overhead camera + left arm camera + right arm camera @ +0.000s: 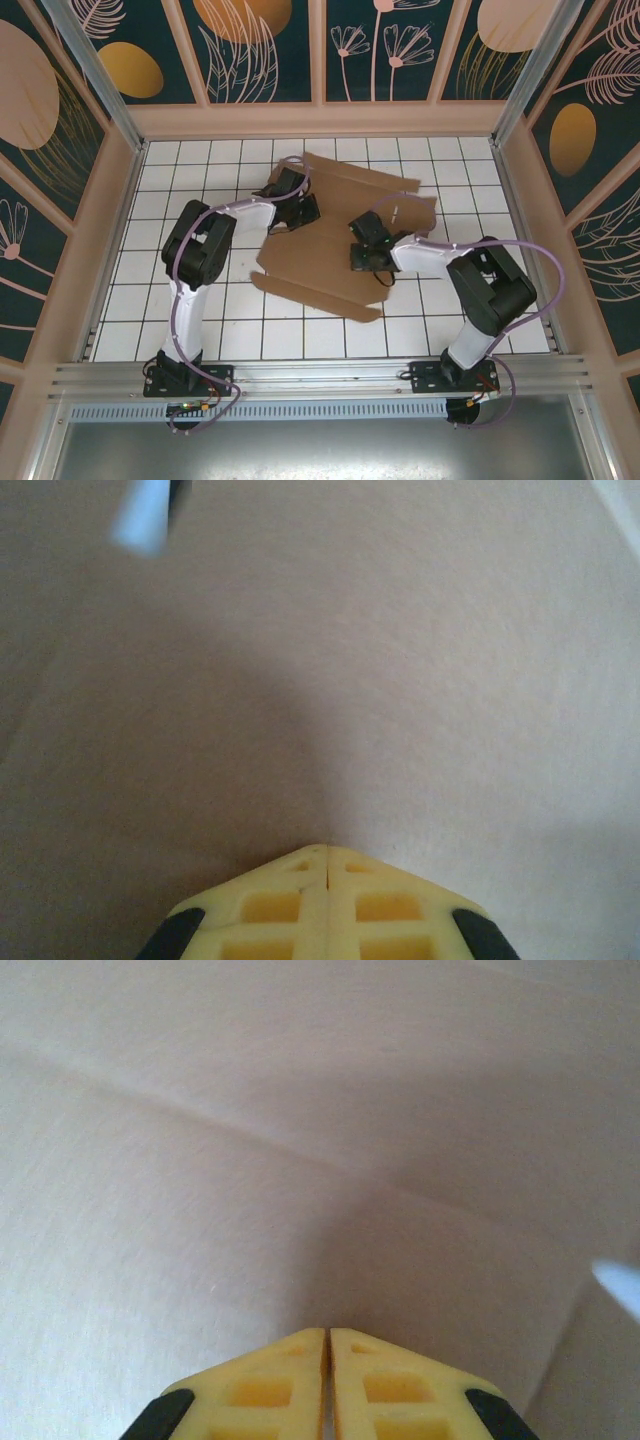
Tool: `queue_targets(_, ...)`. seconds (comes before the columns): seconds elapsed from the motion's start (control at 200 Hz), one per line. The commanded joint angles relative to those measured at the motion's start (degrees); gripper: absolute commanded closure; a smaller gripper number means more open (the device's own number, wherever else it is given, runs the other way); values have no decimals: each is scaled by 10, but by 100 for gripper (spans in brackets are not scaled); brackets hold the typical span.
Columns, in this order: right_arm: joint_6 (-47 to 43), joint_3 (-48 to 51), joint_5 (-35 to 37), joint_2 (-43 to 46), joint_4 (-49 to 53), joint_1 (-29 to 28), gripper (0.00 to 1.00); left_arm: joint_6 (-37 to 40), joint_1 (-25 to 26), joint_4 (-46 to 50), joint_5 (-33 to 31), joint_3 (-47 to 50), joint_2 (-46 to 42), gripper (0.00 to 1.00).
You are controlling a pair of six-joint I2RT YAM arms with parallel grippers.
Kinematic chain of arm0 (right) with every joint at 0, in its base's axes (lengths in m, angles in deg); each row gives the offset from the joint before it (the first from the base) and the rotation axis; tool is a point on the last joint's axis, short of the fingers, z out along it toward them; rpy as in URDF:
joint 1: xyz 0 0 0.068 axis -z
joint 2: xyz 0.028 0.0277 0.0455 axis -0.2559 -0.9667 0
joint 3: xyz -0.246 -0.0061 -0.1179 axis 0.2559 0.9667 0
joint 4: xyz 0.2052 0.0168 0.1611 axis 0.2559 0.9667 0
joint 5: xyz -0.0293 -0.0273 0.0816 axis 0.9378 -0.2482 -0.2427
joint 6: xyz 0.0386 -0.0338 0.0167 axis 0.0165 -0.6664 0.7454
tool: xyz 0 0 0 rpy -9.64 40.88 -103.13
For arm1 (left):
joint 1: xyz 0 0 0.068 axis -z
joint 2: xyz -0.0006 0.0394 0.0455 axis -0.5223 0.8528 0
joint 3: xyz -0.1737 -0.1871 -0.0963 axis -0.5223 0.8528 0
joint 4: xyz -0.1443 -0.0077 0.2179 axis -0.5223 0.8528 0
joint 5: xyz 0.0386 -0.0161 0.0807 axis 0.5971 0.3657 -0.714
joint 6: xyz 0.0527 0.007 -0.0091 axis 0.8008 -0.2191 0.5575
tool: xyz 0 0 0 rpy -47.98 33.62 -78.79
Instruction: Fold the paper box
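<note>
Centre of frame: flat brown paper box point(320, 262) on white tiles point(200, 330). Against it, left gripper point(327, 851) and right gripper point(328, 1332), both closed, gripping nothing.

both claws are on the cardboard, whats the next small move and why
Probably push the right claw forward onto the crease just ahead, while the left claw pins the paper box. Both claws are shut, tips on the cardboard, so pressing suits better than gripping.
</note>
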Motion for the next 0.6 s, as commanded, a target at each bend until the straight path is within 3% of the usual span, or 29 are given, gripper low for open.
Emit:
queue_targets(0.0,41,-27,-126,-40,-37,-31,89,12,10,40,42,-14,30,100)
queue_targets(0.105,54,-59,-181,-58,-86,-35,87,25,10,38,33,-3,12,100)
queue_targets(0.185,45,-67,-185,-32,-101,-27,83,47,10,53,8,5,-20,100)
queue_targets(0.37,4,-62,-156,30,-69,63,75,48,10,31,7,57,-116,100)
queue_targets(0.5,-44,-109,-65,-10,1,114,69,11,10,-33,33,156,-188,100)
queue_targets(0.596,-62,-137,-51,-56,26,144,67,-31,10,-76,52,230,-222,100)
